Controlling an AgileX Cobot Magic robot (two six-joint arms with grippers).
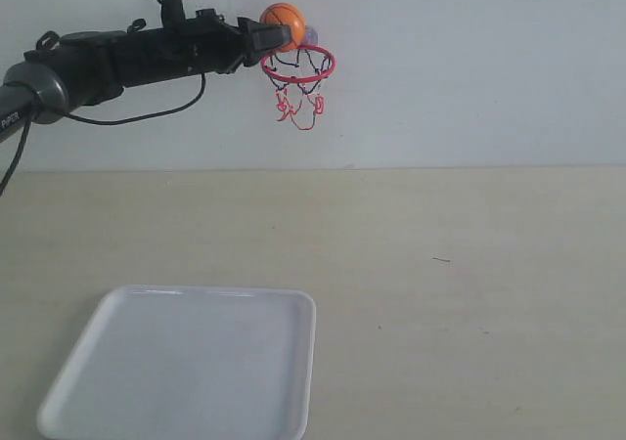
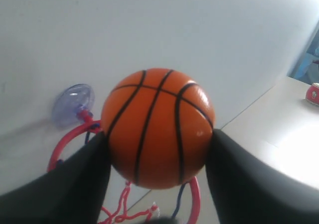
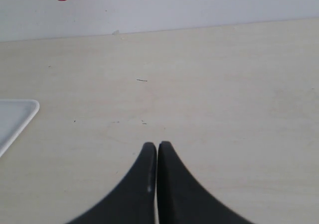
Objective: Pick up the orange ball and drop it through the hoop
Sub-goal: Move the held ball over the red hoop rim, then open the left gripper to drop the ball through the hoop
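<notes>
The orange ball [image 1: 283,22] with black seam lines is held high against the back wall, just above the hoop's red ring [image 1: 298,66]. My left gripper [image 1: 279,31] is shut on the ball, its two dark fingers pressing either side. In the left wrist view the ball [image 2: 157,128] fills the middle, with the hoop's ring [image 2: 65,144] and net under it and the clear suction cup [image 2: 73,103] on the wall behind. The right gripper [image 3: 157,145] is shut and empty, low over the table, and does not show in the exterior view.
A white tray [image 1: 186,367] lies on the beige table at the front left; its corner [image 3: 15,115] shows in the right wrist view. The hoop's net [image 1: 298,103] hangs against the white wall. A cable hangs from the left arm [image 1: 117,59].
</notes>
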